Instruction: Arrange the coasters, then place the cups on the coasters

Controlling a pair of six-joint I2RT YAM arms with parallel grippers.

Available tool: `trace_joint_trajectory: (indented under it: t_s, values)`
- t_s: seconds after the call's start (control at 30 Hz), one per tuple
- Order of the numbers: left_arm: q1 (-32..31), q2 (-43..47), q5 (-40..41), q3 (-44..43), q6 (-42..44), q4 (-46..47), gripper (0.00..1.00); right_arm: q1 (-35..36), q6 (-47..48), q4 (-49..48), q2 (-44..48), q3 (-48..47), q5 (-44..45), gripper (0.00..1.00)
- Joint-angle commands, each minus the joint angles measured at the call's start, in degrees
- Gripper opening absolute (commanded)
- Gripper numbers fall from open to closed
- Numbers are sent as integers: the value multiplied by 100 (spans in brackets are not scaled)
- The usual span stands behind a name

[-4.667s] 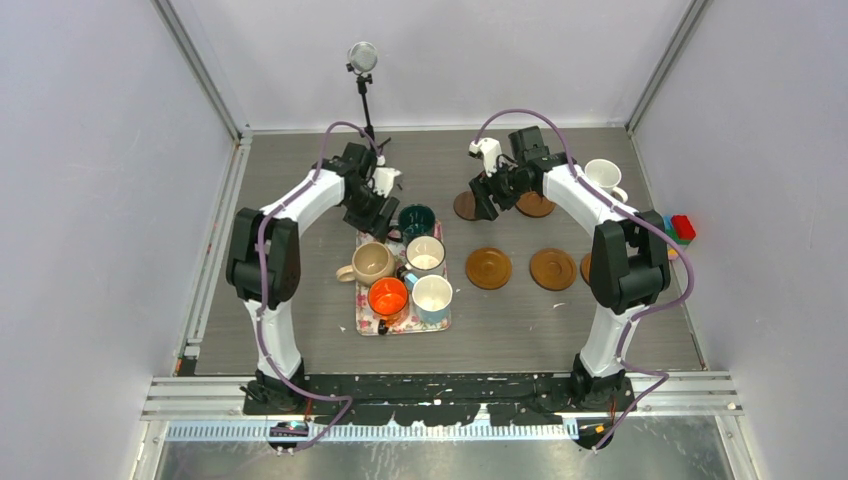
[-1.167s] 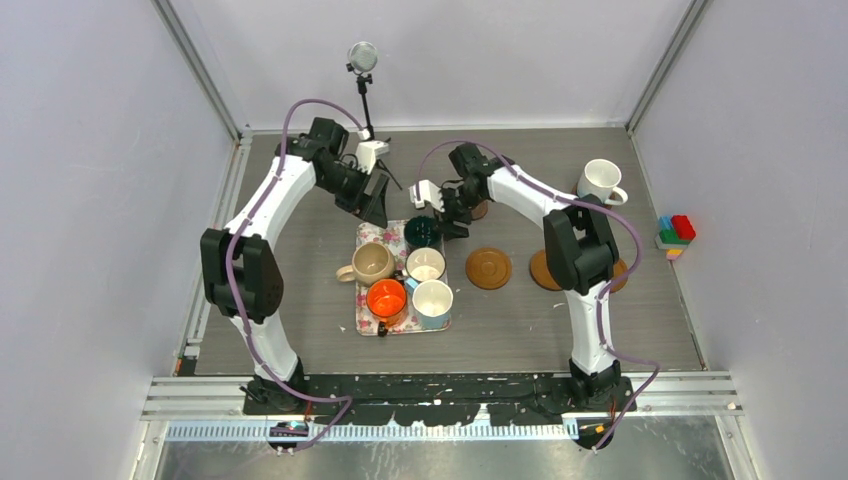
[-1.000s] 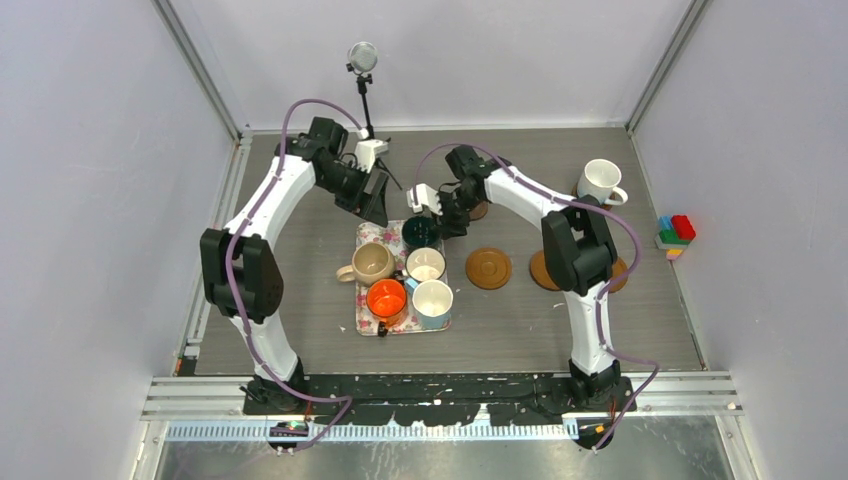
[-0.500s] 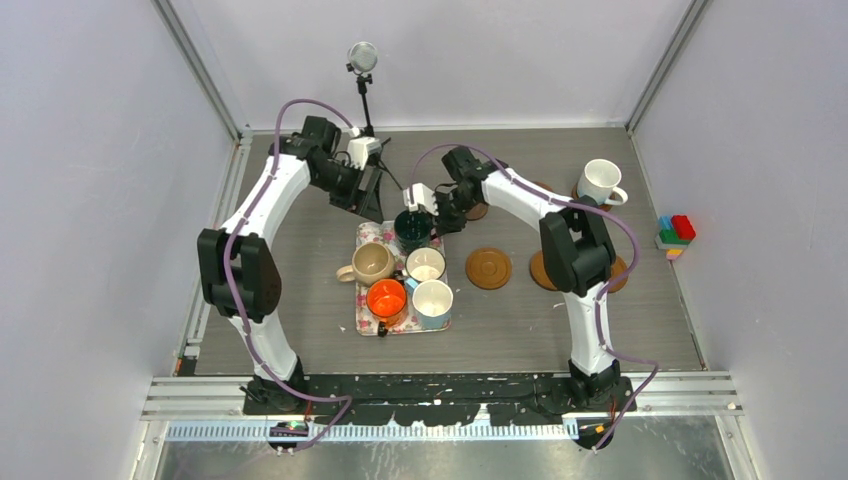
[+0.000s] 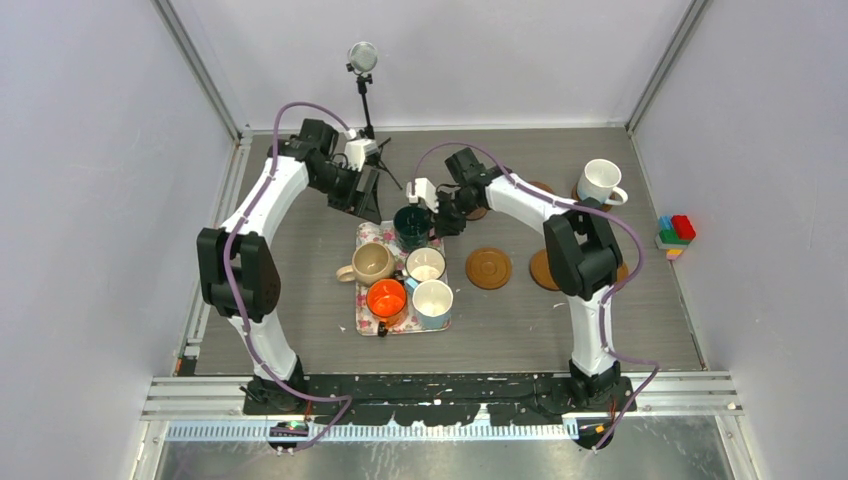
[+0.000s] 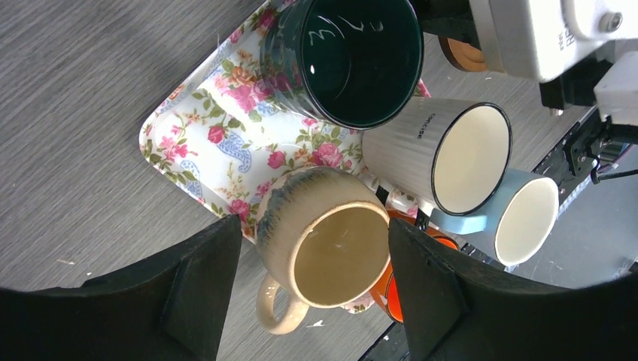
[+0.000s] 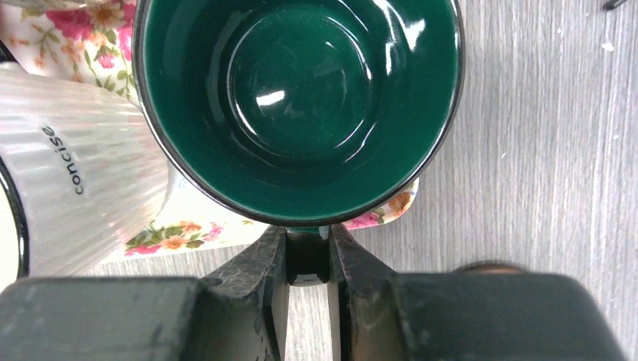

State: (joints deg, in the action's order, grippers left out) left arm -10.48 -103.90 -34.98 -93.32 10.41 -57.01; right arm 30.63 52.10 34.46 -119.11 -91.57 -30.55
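We list, near first: floral tray (image 6: pixel 218 147), four cups (image 5: pixel 372 263) awaiting transfer; at its far end the dark green mug (image 7: pixel 301 98), handle pinched by our right gripper (image 7: pixel 307 259), presumably for lifting; the left gripper (image 5: pixel 363 198) spread empty alongside; bare coasters (image 5: pixel 488 268) rightward; farthest, a white cup (image 5: pixel 600 180) already seated.

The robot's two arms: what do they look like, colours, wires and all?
Both the left arm and right arm have smooth white links between bulky black joints. A purple cable loops loosely along each. The left tool and right tool each end in two matte black fingers, with a small white box at the wrist.
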Motion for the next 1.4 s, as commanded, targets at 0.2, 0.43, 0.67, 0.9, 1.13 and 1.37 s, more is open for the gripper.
trace_joint_trajectory:
  t_s: [0.2,0.43,0.67,0.9,1.13,1.37]
  values:
    - [46,289,-105,110,-315,297,74,-32,-1332,-823,967,125,-116,1]
    - [70,304,-40,20,-466,228,84,-208,-1745,-1096,1394,309,-9,1]
    - [68,321,-53,4,-505,196,86,-917,-2514,-1797,1973,791,-202,1]
    - [72,297,-166,-55,-575,194,86,-1990,-3423,-3213,2613,1812,108,0]
    - [72,243,-189,-55,-593,164,86,-2958,-3688,-3999,2807,2487,-187,0]
    - [69,257,-120,19,-581,169,86,-3455,-3203,-3983,2599,2646,-425,1]
